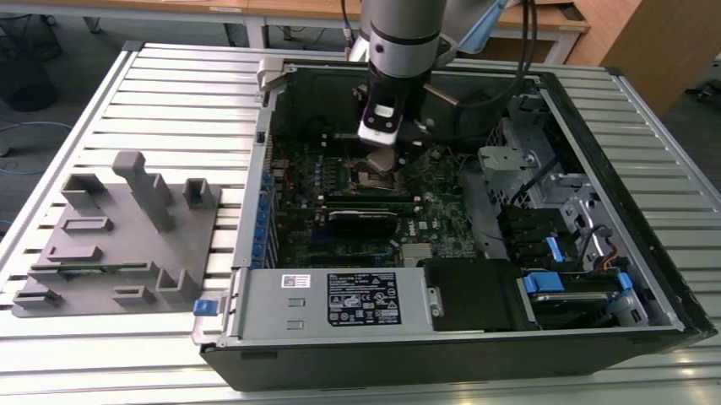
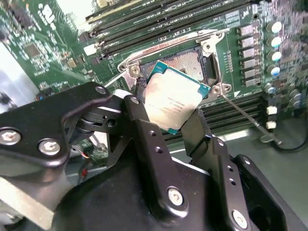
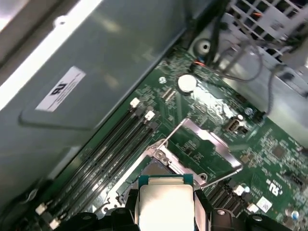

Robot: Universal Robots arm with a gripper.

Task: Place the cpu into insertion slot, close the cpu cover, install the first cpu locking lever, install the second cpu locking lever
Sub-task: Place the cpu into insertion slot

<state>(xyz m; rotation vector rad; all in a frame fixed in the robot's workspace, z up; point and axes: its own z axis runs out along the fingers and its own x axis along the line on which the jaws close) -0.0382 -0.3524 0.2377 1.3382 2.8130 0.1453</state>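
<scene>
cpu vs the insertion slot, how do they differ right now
The cpu is gripped in the hand, off the board; the insertion slot sits in the green board, empty. The cpu is tilted; the insertion slot lies flat. The cpu top is pale silver; the insertion slot is darker inside a silvery rim. Both are square.

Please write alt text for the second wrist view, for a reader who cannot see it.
The black hand holds the cpu between its fingers, tilted, near the open insertion slot. Green circuit board lies around the slot.
</scene>
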